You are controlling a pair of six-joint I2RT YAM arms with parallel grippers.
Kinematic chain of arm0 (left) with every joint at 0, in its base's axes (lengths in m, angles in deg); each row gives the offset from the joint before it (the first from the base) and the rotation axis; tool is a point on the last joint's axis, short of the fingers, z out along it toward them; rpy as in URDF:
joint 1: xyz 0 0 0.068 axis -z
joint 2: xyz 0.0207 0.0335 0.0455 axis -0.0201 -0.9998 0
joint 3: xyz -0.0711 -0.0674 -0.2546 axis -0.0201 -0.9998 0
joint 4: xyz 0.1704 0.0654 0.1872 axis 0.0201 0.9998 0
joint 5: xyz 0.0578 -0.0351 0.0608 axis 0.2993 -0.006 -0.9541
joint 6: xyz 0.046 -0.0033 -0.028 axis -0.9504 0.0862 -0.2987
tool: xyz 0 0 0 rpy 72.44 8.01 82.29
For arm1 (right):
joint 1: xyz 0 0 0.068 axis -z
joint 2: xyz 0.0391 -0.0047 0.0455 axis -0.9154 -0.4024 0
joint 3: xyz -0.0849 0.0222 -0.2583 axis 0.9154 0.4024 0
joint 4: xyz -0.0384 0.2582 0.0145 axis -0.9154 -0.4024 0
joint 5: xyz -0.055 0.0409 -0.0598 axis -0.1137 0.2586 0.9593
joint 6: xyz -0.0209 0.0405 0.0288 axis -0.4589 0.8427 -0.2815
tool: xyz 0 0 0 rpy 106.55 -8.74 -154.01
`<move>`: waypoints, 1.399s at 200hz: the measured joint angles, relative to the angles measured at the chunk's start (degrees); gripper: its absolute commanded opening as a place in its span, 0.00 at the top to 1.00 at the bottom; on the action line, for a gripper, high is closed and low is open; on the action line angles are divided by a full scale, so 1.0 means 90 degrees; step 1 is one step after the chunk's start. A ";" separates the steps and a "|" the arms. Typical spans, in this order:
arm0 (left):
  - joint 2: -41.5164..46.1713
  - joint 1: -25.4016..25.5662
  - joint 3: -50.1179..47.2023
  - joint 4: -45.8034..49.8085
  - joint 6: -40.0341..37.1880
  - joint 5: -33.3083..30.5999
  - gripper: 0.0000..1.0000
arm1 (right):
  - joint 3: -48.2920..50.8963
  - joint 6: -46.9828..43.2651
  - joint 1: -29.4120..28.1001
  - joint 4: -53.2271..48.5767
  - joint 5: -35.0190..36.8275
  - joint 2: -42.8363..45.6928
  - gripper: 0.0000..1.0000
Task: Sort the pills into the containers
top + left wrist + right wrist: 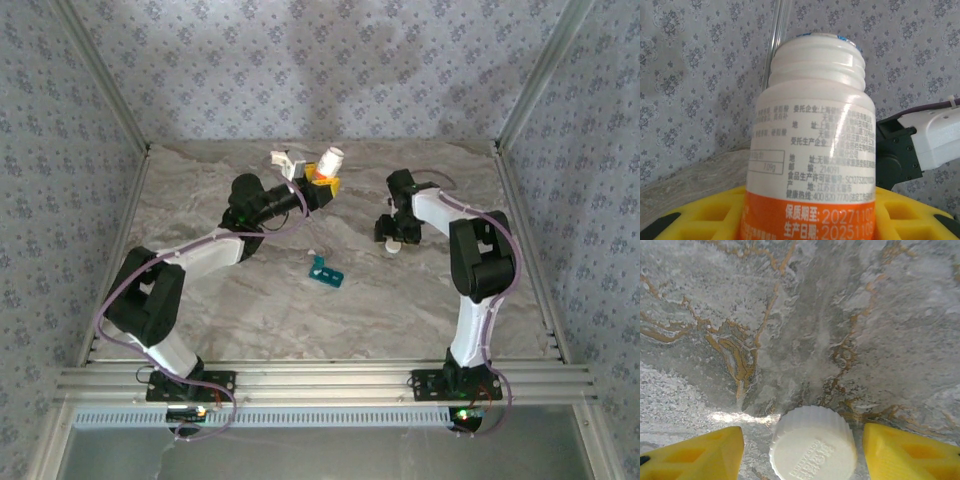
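Nearest of all, the small teal-blue plastic strip of three lidded compartments (pixel 327 272) lies on the marbled surface (pixel 250 300), long axis slanting far-left to near-right. Beyond it to the right, the right hand (pixel 393 238) stands open around a white ribbed screw cap (pixel 812 445), fingers (pixel 695 452) clear of both sides. Farthest back, the left hand (pixel 322 185) grips an uncapped white cylindrical bottle with an orange band (pixel 810 150). The strip lies straight toward the near edge from it, so pouring likely means drawing the bottle nearer.
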 measured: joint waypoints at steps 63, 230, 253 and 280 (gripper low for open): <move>0.0000 0.0000 0.0000 0.0000 0.0049 0.0027 1.00 | 0.0010 -0.0046 -0.0034 0.0010 0.0002 -0.0015 0.41; -0.0002 0.0000 -0.0002 0.0000 0.0165 0.0032 1.00 | 0.0158 -0.0141 -0.0202 0.0070 0.0376 -0.0017 0.59; -0.0002 0.0000 -0.0005 0.0000 0.0163 0.0078 1.00 | 0.0158 -0.0138 -0.0209 0.0066 0.0381 0.0005 0.60; -0.0005 0.0000 -0.0029 0.0000 0.0163 0.0121 1.00 | 0.0155 -0.0136 -0.0216 0.0017 0.0270 0.0075 0.60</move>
